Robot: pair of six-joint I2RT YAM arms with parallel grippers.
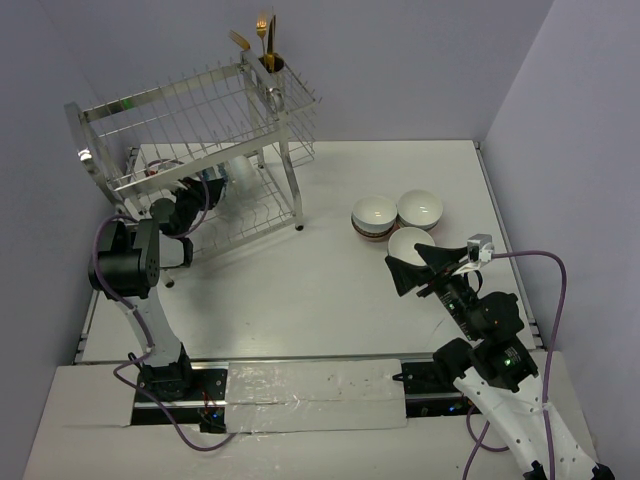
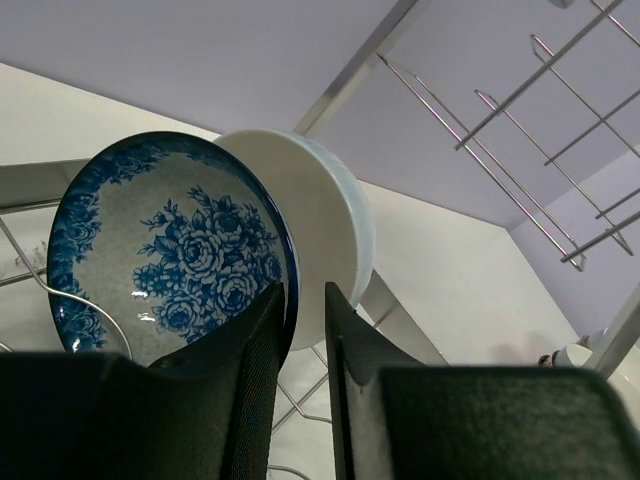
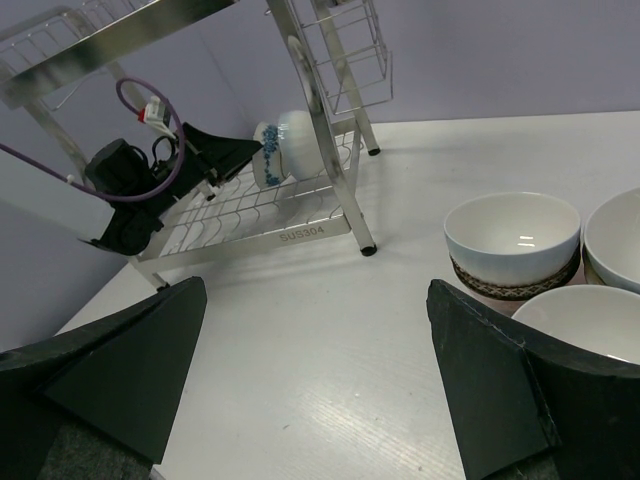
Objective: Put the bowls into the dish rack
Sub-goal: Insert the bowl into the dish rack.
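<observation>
Table (image 1: 300, 290) is carrying dish rack (image 1: 160, 92) at 10 o'clock in top view. L arm (image 1: 130, 265) is reaching into rack's lower tier; R arm (image 1: 490, 320) is hanging at 4 o'clock. Blue-floral bowl (image 2: 170, 250) and white bowl (image 2: 320, 230) are standing on edge in that tier. At least five bowls (image 1: 374, 212) are sitting on table at 3 o'clock. L gripper (image 2: 303, 290) is straddling blue-floral bowl's rim w/ narrow gap; pinching or not, can't tell. R gripper (image 3: 315, 285) is gaping wide, empty, by bowls on table.

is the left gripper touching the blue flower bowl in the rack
Cannot tell. In the left wrist view the left gripper straddles the rim of the blue flower bowl, but its own fingers hide any contact or gap.
</observation>
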